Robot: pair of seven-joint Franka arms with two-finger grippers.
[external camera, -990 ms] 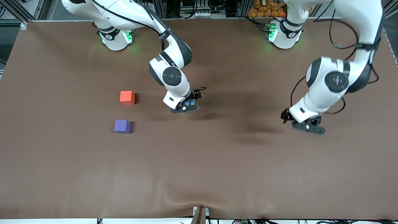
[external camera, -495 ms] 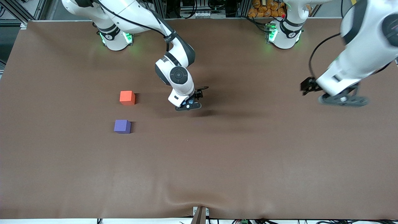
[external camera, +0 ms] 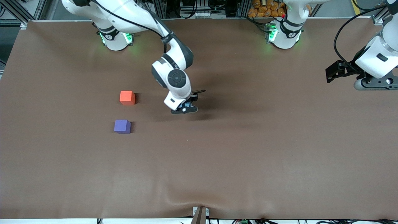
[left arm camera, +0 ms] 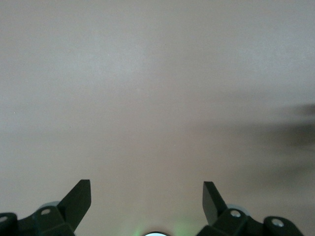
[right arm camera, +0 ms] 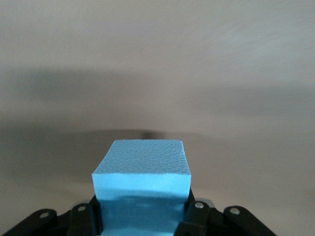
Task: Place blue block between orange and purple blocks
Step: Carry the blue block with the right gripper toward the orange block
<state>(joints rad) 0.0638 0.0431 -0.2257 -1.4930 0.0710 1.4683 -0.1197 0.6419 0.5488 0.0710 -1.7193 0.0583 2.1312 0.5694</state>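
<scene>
The right gripper [external camera: 185, 109] has clamped the blue block [right arm camera: 141, 183]; the left gripper [external camera: 371, 83] (jaws spread) has withdrawn toward its table [external camera: 248, 155] end. Brown cloth, wrinkled.

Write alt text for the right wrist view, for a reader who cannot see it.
A light blue block sits clamped between the black fingers of the right gripper, seen from just above the wrist. Around it lies only the plain brown table cover, crossed by soft shadows.
</scene>
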